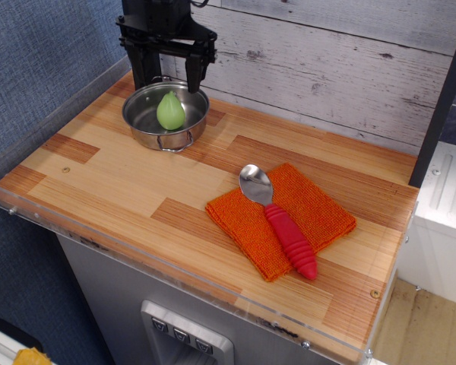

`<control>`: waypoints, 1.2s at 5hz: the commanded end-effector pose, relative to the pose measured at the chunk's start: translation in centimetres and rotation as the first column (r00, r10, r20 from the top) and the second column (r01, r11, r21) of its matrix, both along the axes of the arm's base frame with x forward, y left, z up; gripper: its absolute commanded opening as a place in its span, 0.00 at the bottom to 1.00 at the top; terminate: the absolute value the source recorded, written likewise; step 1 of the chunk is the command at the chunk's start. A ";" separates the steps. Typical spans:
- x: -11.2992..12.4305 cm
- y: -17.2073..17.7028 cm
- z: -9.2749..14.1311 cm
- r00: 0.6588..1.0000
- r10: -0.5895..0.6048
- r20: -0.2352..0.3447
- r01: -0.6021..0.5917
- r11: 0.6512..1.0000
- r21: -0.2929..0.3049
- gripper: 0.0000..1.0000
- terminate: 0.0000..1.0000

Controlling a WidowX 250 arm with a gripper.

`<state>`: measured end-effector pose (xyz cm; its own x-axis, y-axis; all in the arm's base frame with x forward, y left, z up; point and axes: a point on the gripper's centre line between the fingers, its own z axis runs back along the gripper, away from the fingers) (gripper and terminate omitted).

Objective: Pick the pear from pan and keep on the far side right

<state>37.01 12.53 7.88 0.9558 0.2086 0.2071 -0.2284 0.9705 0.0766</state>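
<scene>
Light-green and smooth, the pear (171, 112) is sitting inside the stainless-steel pan (140, 112) at the far left of the wooden counter (137, 182), its pointed top aiming up and slightly away from the camera. The black gripper (166, 78) is hanging above the pan's far rim with its two fingers spread wide and holding nothing. The pear is lying just below and a little nearer the camera than the fingertips, so the descent probably needs a small shift forward to straddle the fruit's upright long axis
</scene>
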 end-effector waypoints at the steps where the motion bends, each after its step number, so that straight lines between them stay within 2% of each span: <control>1: 0.2 1.8 0.4 0.999 0.004 0.033 -0.005 1.000 0.015 1.00 0.00; 6: 0.1 2.6 -3.3 0.999 0.015 -0.037 -0.016 1.000 -0.013 1.00 0.00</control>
<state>36.73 14.28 2.94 0.9685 0.2179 0.1206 -0.2266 0.9718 0.0645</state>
